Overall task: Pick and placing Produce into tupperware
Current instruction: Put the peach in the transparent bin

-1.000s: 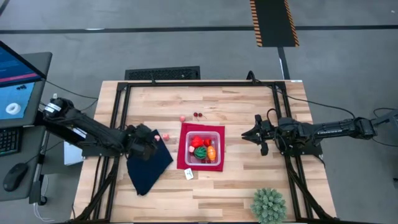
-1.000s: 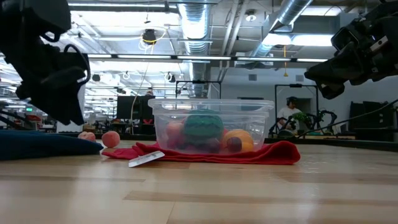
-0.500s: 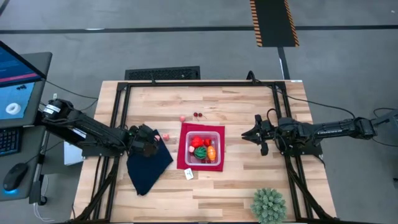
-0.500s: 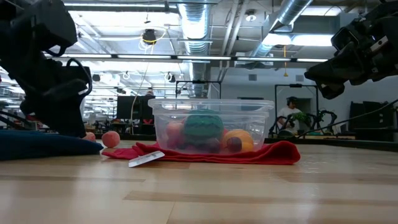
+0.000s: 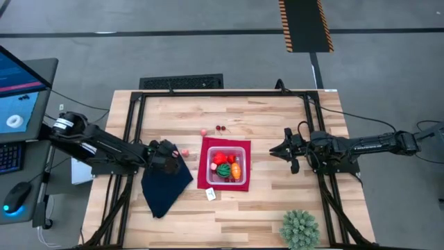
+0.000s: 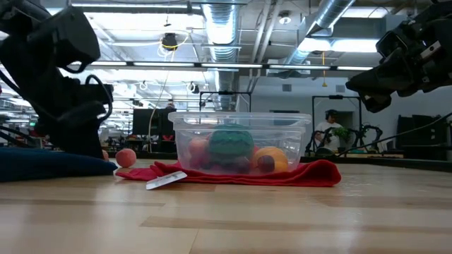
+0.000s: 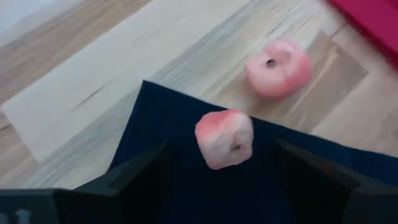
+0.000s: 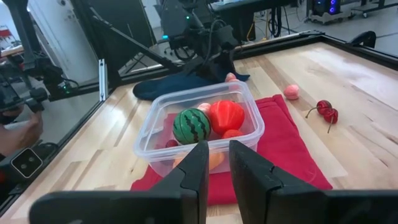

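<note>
From above, the tupperware (image 5: 229, 164) sits at the middle of the wooden surface (image 5: 263, 125) on a red mat (image 5: 205, 173), already holding a red piece, a green striped ball (image 8: 191, 126) and an orange piece. At its 9 o'clock the left gripper (image 5: 168, 154) is down low over the corner of a dark navy cloth (image 5: 165, 186), jaws spread wide with nothing between them, a pink fruit (image 7: 225, 138) lying on the cloth just ahead and a second pink one (image 7: 278, 68) on bare wood beyond it. At the tub's 11 o'clock lie another small pink piece (image 5: 203, 131) and dark red cherries (image 5: 220, 128). The right gripper (image 5: 277, 151) hangs at 3 o'clock, jaws narrow and empty. A spiky green plant ball (image 5: 300, 229) rests at 5 o'clock.
</note>
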